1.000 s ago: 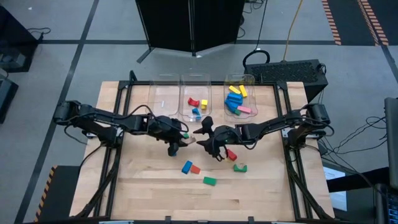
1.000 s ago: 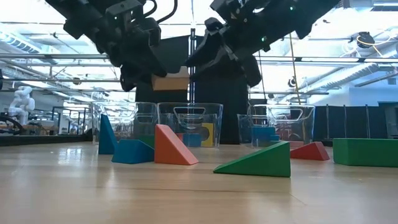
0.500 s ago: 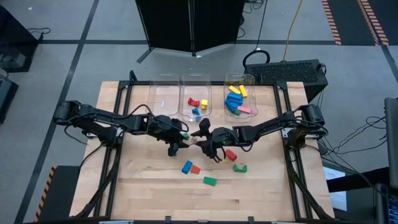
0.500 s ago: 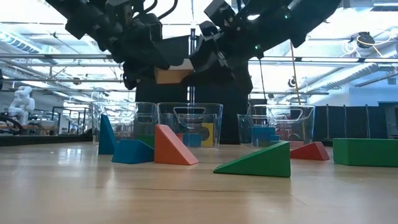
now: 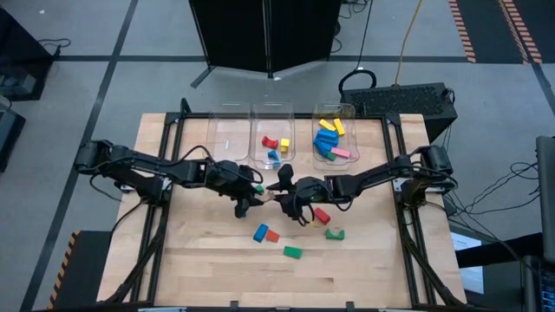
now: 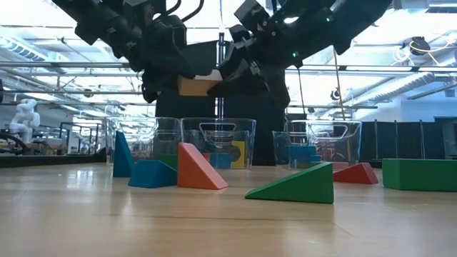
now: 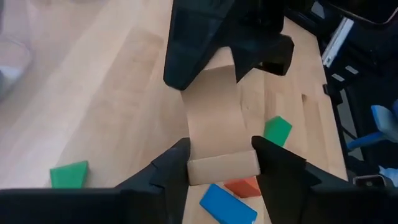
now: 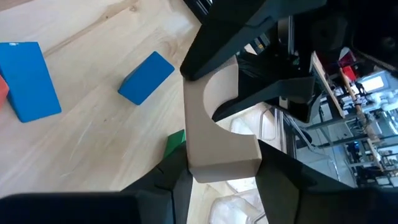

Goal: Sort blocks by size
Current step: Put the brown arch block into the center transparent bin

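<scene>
A tan arched block [image 6: 198,86] hangs in the air over the table's middle, between my two grippers. My left gripper [image 7: 221,152] comes in from the table's left and is shut on one end of it. My right gripper [image 8: 221,158] comes in from the table's right and is shut on the other end. In the high view the two grippers meet at the block [image 5: 269,198]. Loose blocks lie flat on the table nearer the front: a blue one [image 5: 260,232], an orange one [image 5: 272,235], a green one [image 5: 292,252], a red one [image 5: 323,215] and a green arch [image 5: 335,233]. My left gripper pinches the tan block's left end [image 7: 222,169] between its two fingers, one on each side face. The fingers slant down from the table's left and lie along the block. The block is lifted clear, roughly level. My right gripper pinches the block's right end [image 8: 224,163] between its two fingers, one on each side face. The fingers slant down from the table's right and lie along the block, whose arch cut-out [image 8: 219,106] shows just beyond them.
Three clear bins stand in a row at the far edge: the left one [image 5: 227,134], the middle one [image 5: 272,130] with a few blocks, the right one [image 5: 333,117] with several blocks. A small green block [image 5: 257,188] lies under the left gripper.
My right gripper's fingers stood open around the tan block's free end and have shut on it. My left gripper has kept its hold, and the block has stayed in the air where it was.
</scene>
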Robot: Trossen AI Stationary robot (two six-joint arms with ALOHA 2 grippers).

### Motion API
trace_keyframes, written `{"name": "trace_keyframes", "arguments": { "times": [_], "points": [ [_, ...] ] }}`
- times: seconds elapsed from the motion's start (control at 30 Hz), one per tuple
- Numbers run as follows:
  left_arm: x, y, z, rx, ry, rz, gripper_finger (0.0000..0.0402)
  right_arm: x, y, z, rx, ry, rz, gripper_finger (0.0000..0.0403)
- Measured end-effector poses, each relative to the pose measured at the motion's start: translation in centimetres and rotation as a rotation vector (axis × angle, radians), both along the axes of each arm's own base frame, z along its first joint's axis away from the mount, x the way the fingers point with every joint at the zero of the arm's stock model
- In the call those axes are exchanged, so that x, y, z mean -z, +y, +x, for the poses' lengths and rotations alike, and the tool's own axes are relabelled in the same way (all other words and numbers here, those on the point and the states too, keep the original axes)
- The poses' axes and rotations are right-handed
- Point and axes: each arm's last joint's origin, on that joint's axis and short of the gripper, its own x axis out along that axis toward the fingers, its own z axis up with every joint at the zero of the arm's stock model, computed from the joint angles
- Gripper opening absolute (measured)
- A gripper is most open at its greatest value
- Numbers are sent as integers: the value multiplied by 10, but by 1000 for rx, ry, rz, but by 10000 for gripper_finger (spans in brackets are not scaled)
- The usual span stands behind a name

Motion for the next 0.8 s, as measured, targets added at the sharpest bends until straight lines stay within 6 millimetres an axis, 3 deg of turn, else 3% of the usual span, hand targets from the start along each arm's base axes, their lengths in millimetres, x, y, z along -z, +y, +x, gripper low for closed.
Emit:
{"name": "trace_keyframes", "arguments": {
  "times": [0.37, 0.6, 0.8],
  "points": [
    [-3, 7, -1, -22, -15, 39, 299, 0, -1, 0, 38, -3, -3, 131],
    [-32, 9, -17, -27, -132, 112, 316, 1, -18, 0, 107, 15, -20, 131],
    [-55, 11, -42, -133, -178, 247, 315, -4, -52, 2, 208, 6, 48, 136]
  ]
}}
